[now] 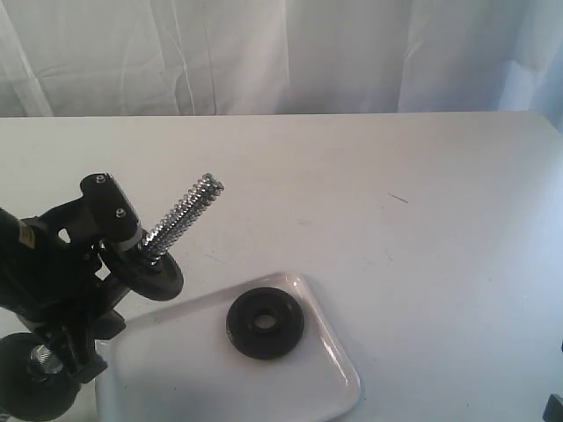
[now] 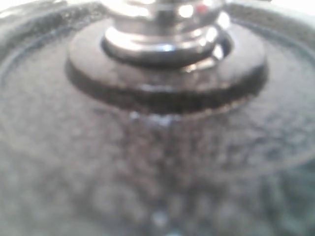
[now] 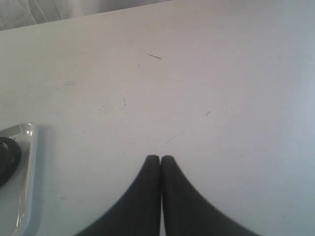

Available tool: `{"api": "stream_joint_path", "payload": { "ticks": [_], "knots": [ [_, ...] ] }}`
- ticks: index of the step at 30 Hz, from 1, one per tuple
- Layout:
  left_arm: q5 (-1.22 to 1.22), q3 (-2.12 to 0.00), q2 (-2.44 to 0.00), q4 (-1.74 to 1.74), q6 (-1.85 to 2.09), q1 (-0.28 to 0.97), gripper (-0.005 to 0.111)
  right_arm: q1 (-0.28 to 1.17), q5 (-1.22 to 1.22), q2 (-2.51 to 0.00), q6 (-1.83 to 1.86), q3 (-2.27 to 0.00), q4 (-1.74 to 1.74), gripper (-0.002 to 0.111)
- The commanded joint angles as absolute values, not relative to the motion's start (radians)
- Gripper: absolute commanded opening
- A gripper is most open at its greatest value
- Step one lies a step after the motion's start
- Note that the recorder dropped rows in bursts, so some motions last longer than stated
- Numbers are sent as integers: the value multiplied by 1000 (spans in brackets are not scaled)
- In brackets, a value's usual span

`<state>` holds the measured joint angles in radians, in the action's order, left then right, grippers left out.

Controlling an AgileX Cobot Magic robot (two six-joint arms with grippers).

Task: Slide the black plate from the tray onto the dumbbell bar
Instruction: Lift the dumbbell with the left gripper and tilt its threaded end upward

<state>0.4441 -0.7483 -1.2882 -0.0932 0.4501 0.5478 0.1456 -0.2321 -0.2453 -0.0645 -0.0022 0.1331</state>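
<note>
The black plate (image 1: 265, 323) lies flat on the white tray (image 1: 220, 387), near its far right corner; its edge also shows in the right wrist view (image 3: 5, 160) beside the tray rim (image 3: 27, 182). My left gripper (image 1: 98, 281) holds the chrome dumbbell bar (image 1: 186, 213) tilted up over the tray's left end, threaded end pointing up and right. One black disc (image 1: 148, 271) sits on the bar above the grip, another (image 1: 35, 389) at its low end. The left wrist view is filled by a blurred disc (image 2: 157, 162) and bar (image 2: 162, 29); its fingers are hidden. My right gripper (image 3: 160, 158) is shut over bare table.
The white table (image 1: 396, 220) stretches behind and right of the tray, backed by a white curtain (image 1: 281, 53). A dark bit of the right arm (image 1: 554, 409) shows at the lower right corner.
</note>
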Motion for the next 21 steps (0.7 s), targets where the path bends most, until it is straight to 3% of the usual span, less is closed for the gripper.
{"api": "stream_joint_path", "payload": {
  "ticks": [1, 14, 21],
  "knots": [
    [393, -780, -1228, -122, 439, 549, 0, 139, -222, -241, -64, 0, 130, 0],
    [348, -779, -1224, -122, 427, 549, 0, 139, -192, -241, -70, 0, 137, 0],
    [296, -714, -1215, -122, 415, 547, 0, 139, 56, -241, -480, 0, 484, 0]
  ]
}}
